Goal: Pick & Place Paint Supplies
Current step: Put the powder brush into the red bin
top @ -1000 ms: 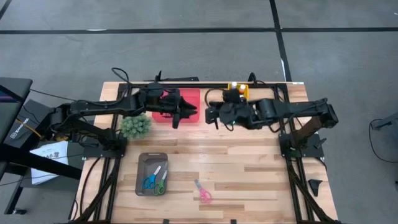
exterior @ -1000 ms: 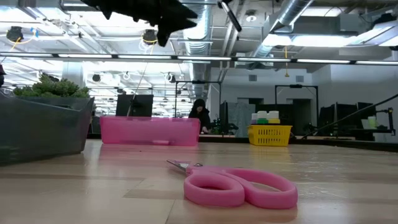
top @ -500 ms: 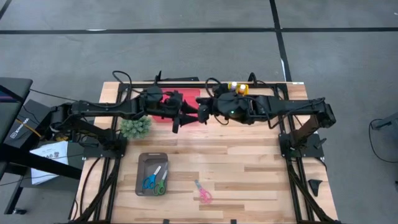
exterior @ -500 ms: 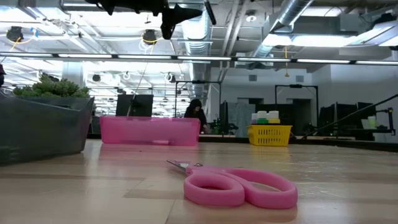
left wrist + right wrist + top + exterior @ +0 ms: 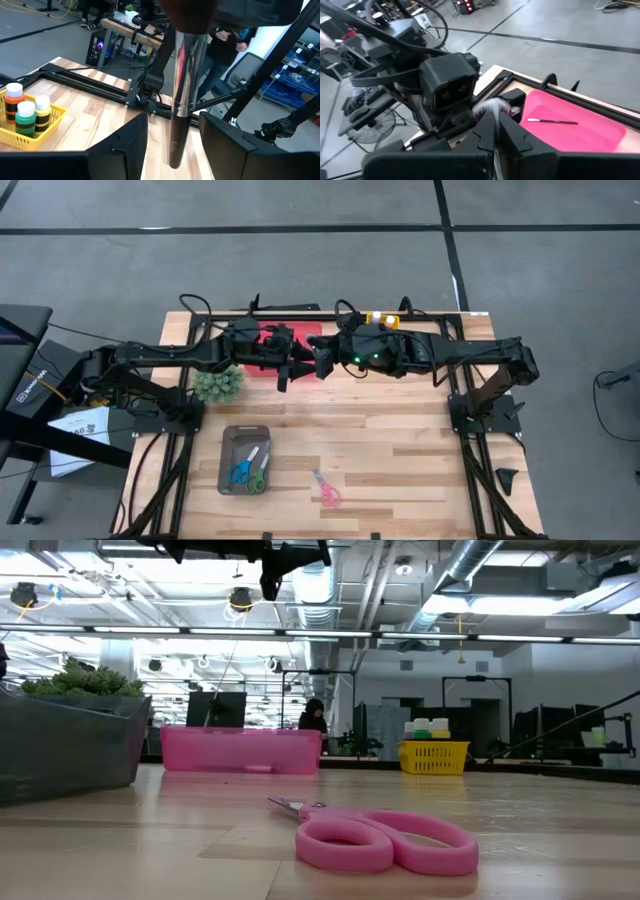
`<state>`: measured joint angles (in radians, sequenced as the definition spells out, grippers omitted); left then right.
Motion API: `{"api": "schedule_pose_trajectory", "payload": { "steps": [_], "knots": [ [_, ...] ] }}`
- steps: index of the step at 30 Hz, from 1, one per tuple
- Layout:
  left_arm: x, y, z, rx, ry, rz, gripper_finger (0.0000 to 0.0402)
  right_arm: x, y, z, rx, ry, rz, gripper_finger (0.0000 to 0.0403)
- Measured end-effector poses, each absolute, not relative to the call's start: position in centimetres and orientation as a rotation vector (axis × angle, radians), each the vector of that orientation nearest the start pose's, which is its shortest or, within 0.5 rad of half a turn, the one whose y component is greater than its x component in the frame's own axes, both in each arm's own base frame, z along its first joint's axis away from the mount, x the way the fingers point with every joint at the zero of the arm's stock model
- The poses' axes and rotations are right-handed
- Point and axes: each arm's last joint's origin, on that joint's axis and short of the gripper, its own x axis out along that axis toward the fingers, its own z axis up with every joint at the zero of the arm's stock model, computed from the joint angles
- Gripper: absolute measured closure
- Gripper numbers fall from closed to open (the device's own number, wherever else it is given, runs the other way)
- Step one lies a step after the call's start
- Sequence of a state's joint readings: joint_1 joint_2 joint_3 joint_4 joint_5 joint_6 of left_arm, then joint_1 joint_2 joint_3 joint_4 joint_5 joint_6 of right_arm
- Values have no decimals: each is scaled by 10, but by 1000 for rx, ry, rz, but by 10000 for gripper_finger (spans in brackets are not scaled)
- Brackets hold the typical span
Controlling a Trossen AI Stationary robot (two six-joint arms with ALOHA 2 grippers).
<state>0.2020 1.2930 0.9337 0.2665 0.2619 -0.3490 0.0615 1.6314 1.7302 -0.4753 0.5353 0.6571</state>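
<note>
Looking at a mid-air handover, high above the far middle of the desk (image 5: 400, 440). Right pincer (image 5: 496, 131) pinching the paintbrush (image 5: 184, 75), fingers pressed tight together on it near the pale bristle end. Left pincer (image 5: 172, 145) hanging spread open around the dark handle, not touching it on either side as far as the left wrist view shows. So hovering over the pink tray (image 5: 580, 125) with the brush gripped from one side only. Another brush (image 5: 552, 121) lying flat in that tray already. Paint bottles (image 5: 25, 112) sitting in the yellow basket (image 5: 30, 135) at the far edge of the desk, just right of the middle, close beside the right arm.

Worrying mostly about the timing here. Letting go on the right while the left is gaping like that, and probably dropping the brush straight down; guessing at a bounce off the tray rim and a roll across the desk. Also worrying about the shape: closing on a thin, round, shiny handle slightly off-centre, and likely squirting it sideways or tilting it. Both wrists crowding each other too, so risking a knock between them on any sloppy pull-away.
</note>
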Motion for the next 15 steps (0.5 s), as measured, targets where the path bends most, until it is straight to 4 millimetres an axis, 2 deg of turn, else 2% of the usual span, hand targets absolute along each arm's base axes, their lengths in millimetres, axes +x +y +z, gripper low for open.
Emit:
{"api": "schedule_pose_trajectory", "payload": {
  "steps": [7,15],
  "knots": [
    [289,52,321,-365,79,-48,266,360,3,417,521,201,-565,403],
    [289,52,321,-367,79,-46,371,362,3,415,517,206,-564,403]
  ]
}}
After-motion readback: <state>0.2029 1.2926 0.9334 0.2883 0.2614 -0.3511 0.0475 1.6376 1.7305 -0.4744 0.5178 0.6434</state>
